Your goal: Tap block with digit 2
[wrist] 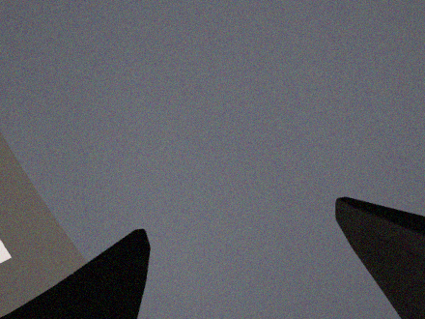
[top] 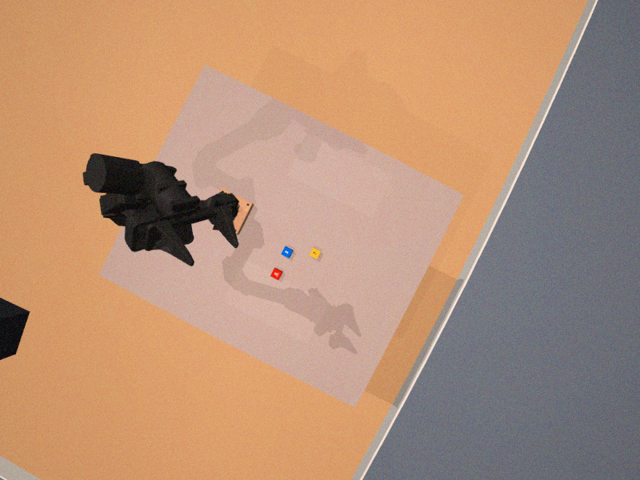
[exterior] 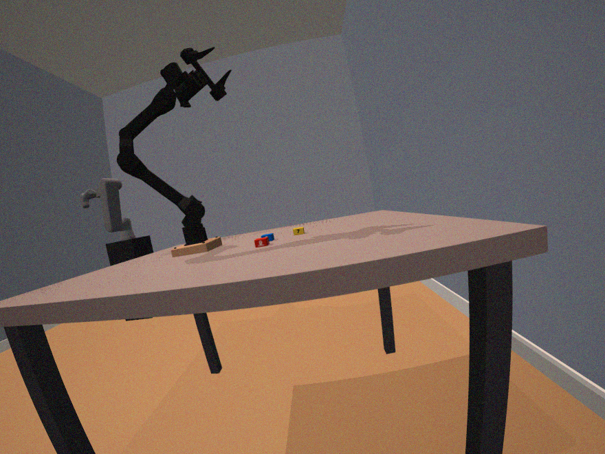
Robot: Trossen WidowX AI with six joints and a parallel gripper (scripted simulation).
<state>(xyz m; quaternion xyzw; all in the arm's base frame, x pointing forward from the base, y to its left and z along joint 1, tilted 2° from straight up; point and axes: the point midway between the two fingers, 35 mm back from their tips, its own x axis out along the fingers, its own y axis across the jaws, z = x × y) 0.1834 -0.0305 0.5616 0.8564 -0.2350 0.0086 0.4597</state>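
Note:
A blue block [top: 286,252] [exterior: 267,236] lies on the table between the other two; its small digit looks like a 2 but is too small to be sure. A red block [top: 276,273] [exterior: 261,242] lies close beside it, with a white digit that I cannot read surely. A yellow block [top: 315,253] [exterior: 298,231] shows a 7. My gripper [top: 214,256] [exterior: 222,58] [wrist: 242,224] is open and empty, high above the table and away from the blocks. Its fingers point at the wall, and no block shows in the wrist view.
The table [top: 330,217] [exterior: 342,254] carries the arm's wooden base [top: 244,212] [exterior: 190,250] and the arm's shadow. A grey robot arm [exterior: 113,205] on a black stand [exterior: 129,247] is behind the table. A wall [top: 558,289] [exterior: 478,122] [wrist: 217,121] rises beyond the table.

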